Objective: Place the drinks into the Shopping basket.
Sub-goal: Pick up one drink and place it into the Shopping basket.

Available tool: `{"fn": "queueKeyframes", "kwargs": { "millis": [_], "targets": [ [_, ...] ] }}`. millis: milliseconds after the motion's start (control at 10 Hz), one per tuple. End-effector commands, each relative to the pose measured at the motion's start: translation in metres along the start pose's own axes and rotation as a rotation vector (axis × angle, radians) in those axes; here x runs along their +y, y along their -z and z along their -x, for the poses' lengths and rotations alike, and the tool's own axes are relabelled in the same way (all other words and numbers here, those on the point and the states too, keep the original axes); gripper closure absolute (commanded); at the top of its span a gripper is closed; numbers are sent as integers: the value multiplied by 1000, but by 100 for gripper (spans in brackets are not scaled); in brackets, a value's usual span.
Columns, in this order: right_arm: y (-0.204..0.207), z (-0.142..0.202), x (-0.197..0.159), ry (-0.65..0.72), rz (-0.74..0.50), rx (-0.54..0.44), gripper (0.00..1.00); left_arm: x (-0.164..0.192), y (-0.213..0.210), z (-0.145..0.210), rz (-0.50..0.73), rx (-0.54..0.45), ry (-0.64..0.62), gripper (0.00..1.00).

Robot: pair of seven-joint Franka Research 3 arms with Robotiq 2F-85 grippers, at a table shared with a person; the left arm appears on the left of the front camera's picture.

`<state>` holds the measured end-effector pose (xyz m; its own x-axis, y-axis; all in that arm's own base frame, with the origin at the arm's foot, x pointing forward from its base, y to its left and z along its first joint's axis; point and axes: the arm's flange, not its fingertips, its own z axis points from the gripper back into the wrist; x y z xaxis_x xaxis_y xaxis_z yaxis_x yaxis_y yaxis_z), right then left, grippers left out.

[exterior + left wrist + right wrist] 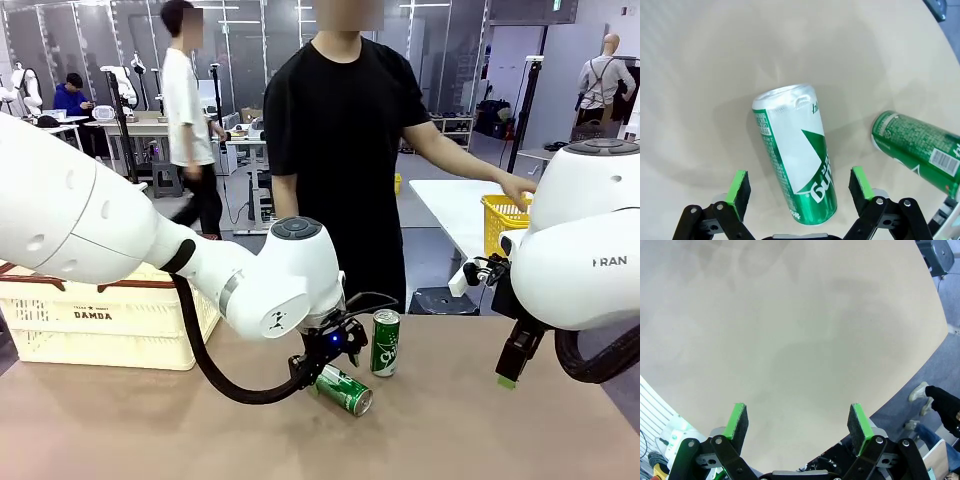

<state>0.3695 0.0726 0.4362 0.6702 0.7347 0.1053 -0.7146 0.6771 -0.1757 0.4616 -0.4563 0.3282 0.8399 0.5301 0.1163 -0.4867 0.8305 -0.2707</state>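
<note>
Tan table (pixel 150 430), front view: cream Shopping basket (pixel 110 320) at left; left gripper (pixel 323 368) low over a lying green can (pixel 345 390), upright green can (pixel 385 343) just beside it; right gripper (pixel 510 375) hangs apart. Left wrist: jaws wide, straddling the lying can, not touching. Right wrist: jaws wide over bare table

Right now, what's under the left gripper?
A green can lies on the table between the left gripper's open pads, untouched. A second can stands beside it. The green can's underside is hidden.
</note>
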Motion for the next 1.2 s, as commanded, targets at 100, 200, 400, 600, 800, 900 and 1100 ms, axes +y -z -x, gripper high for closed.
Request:
{"fn": "queueKeyframes", "kwargs": {
  "millis": [100,200,400,600,800,900,1100],
  "targets": [
    [0,1,-1,-7,2,4,0,-11,12,2,-54,-26,-56,0],
    [0,1,-1,-7,2,4,0,-10,16,2,-60,-23,-68,0],
    [0,1,-1,-7,2,4,0,-9,18,3,-46,-56,-75,0],
    [0,1,-1,-7,2,4,0,-9,19,5,-53,-77,-68,18],
    [0,1,-1,-7,2,4,0,-8,19,6,-57,-66,-73,37],
    [0,1,-1,-7,2,4,0,-7,19,6,-45,-58,-82,52],
    [0,1,-1,-7,2,4,0,-6,18,6,-48,-58,-84,70]
  ]
}}
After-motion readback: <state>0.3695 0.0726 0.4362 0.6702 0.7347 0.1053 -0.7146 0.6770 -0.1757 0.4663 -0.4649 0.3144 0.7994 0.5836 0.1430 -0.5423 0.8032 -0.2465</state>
